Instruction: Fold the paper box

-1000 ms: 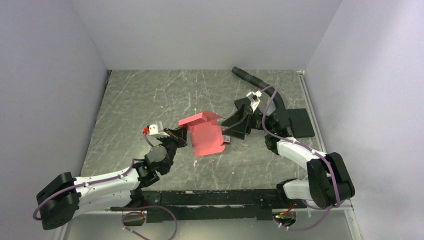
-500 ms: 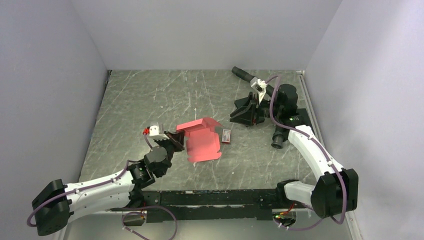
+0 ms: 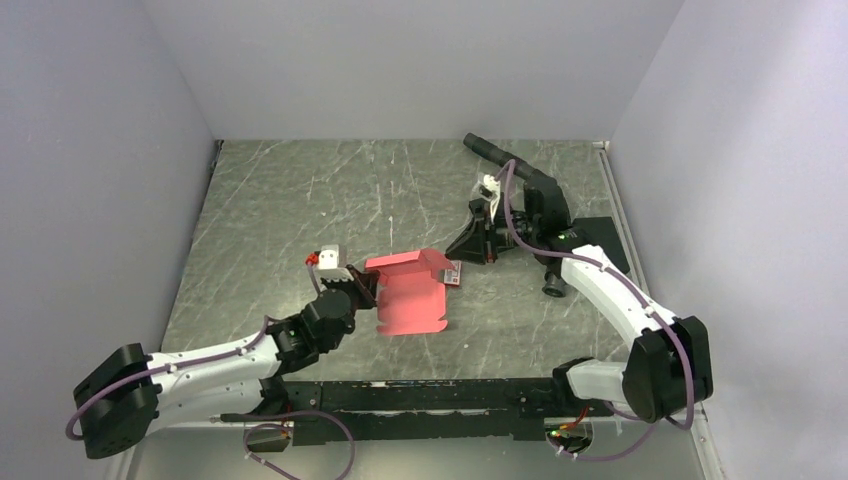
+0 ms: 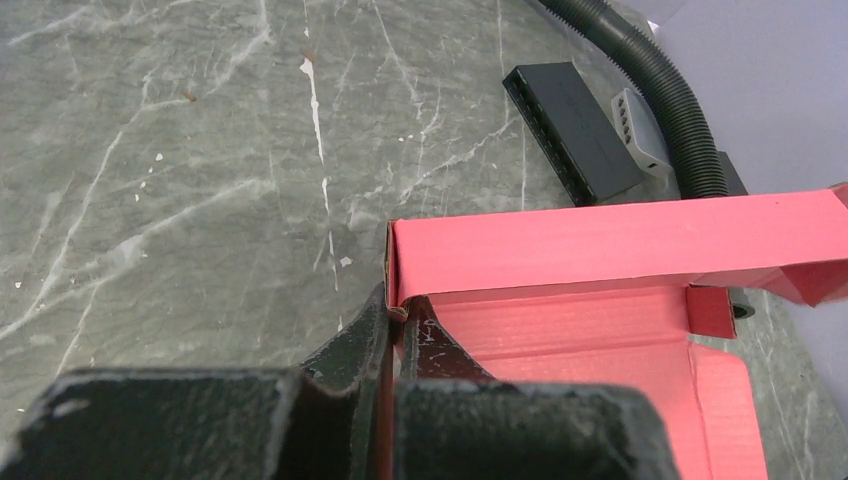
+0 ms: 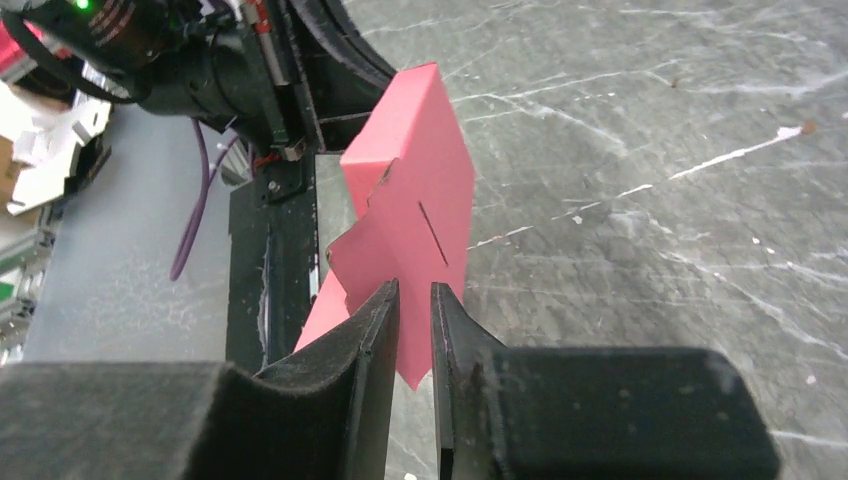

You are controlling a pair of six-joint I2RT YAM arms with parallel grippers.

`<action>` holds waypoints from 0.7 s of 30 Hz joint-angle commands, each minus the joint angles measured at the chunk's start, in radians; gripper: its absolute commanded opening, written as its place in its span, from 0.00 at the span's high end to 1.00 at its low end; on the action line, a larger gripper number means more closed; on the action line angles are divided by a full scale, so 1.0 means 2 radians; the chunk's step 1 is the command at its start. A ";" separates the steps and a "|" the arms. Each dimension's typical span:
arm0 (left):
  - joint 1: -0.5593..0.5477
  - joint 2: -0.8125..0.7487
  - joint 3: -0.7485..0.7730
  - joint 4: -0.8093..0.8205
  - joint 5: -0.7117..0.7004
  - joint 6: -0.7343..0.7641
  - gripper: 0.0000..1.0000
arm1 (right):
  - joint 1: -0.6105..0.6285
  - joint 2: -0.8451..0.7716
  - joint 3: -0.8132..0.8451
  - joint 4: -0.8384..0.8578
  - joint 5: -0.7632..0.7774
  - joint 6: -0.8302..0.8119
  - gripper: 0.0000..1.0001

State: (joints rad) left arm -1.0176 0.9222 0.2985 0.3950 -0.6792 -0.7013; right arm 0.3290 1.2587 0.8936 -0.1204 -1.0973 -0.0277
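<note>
In the air above the middle of the grey marbled surface (image 3: 270, 220) hangs the thin red-pink cardboard paper box (image 3: 410, 300). Its base panel is flat, its far wall stands up, and a pointed flap sits at the right far corner. The left hand (image 3: 362, 292) is pinching the box's left edge. The wrist view shows the cardboard sandwiched between its black fingers (image 4: 350, 345), right at the corner where the far wall begins. The right hand (image 3: 466, 246) hovers just beside the right far corner, its fingers drawn nearly together with only a thin slit between them. The pointed flap shows beyond that slit, and I cannot tell whether any of it is caught. A small red-and-white card (image 3: 453, 272) rests on the surface below that same corner.

The step in hand looks like raising and tucking the right-end flaps while the left hand anchors the blank. To do it well, the left pinch should be firm, so the base stays steady and does not swing. The right hand would do best to meet the flap along its crease rather than at its tip, since thin card buckles when pushed at a free point. Pressing squarely toward the left hand lets the scored fold do the work. The little card is far enough below not to get swept, so the approach can come from above it.
</note>
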 commanded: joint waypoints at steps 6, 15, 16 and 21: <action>0.000 0.014 0.043 -0.031 -0.015 -0.032 1.00 | 0.042 -0.003 0.038 -0.072 -0.002 -0.112 0.78; 0.000 0.021 0.051 -0.036 -0.014 -0.026 1.00 | 0.067 0.008 0.042 -0.086 0.032 -0.134 0.71; 0.000 0.024 0.051 -0.033 -0.012 -0.023 1.00 | 0.070 0.009 0.042 -0.086 0.036 -0.136 0.71; 0.000 0.043 0.061 -0.024 0.001 -0.009 1.00 | 0.078 0.013 0.043 -0.085 0.059 -0.141 0.67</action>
State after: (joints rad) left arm -1.0176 0.9878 0.3649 0.3084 -0.6945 -0.7429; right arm 0.4721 1.2831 0.9348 -0.3000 -1.0187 -0.2710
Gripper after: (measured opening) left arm 0.033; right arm 0.322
